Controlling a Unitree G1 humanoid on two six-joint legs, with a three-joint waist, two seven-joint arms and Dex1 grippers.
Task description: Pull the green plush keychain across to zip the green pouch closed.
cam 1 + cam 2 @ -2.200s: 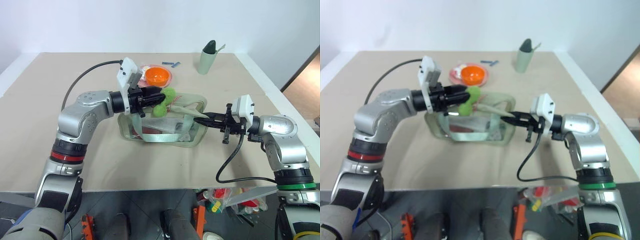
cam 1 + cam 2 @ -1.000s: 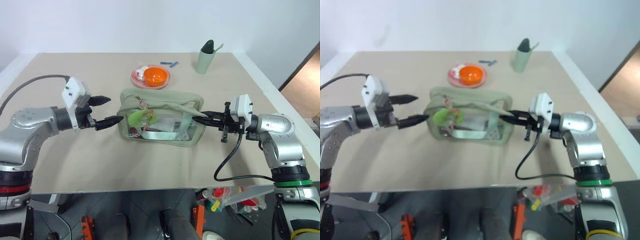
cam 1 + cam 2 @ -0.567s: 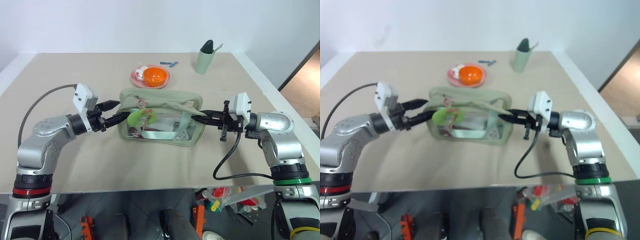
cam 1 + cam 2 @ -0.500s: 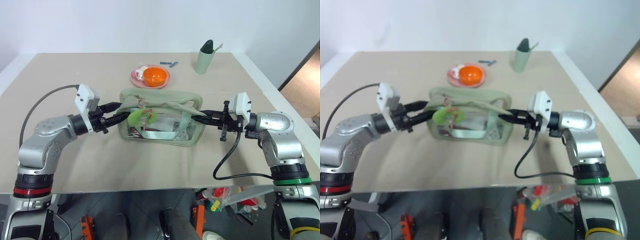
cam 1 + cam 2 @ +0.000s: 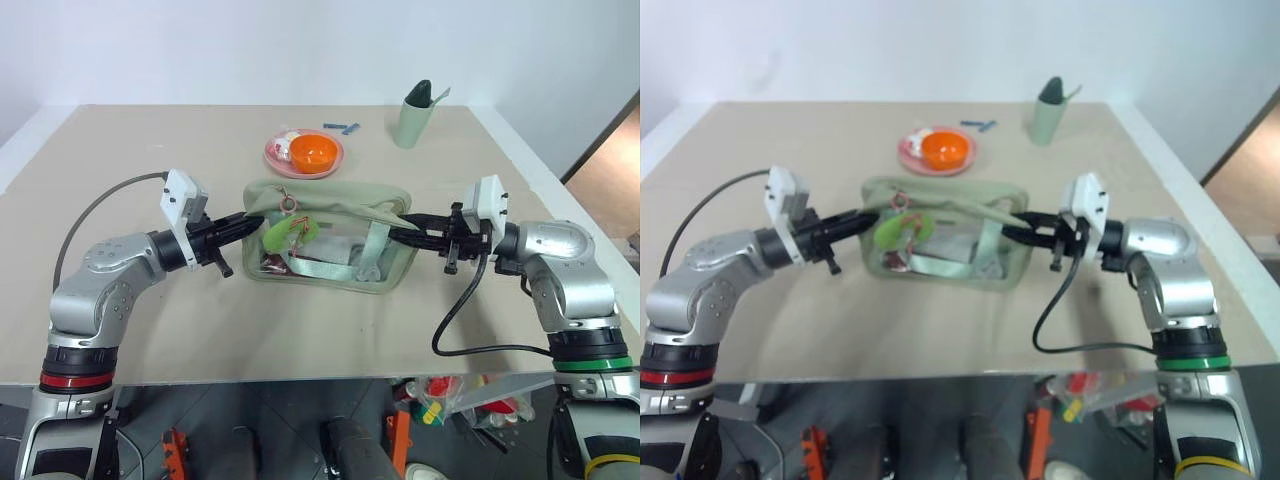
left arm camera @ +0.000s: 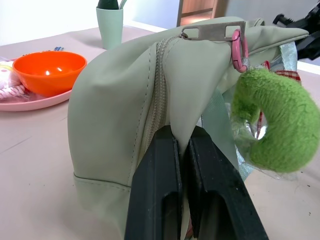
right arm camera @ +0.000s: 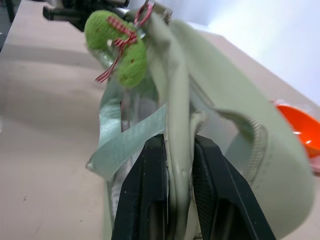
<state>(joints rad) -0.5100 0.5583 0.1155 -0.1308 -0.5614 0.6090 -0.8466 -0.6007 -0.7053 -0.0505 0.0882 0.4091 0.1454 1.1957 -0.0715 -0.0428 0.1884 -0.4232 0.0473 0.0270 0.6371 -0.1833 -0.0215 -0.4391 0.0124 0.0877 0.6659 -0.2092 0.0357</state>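
Observation:
The green pouch (image 5: 340,215) lies at the table's middle, its top zipper running left to right. The green plush keychain (image 5: 288,232) hangs loose over the pouch's front from a pink ring (image 6: 236,46) on the zipper pull, near the left end. My left gripper (image 5: 250,221) is shut on the fabric of the pouch's left end, just below the zipper (image 6: 159,95). My right gripper (image 5: 402,235) is shut on the pouch's right end, with fabric squeezed between its fingers (image 7: 145,200). Neither gripper touches the keychain (image 7: 117,42).
Behind the pouch, an orange bowl (image 5: 314,151) sits on a pink plate (image 5: 281,156). A pale green cup (image 5: 411,118) stands at the back right, with small blue bits (image 5: 343,128) beside it. Bare tabletop lies in front and to both sides.
My left gripper has moved to the pouch's left end and closed on the fabric there. The right gripper has kept its hold.

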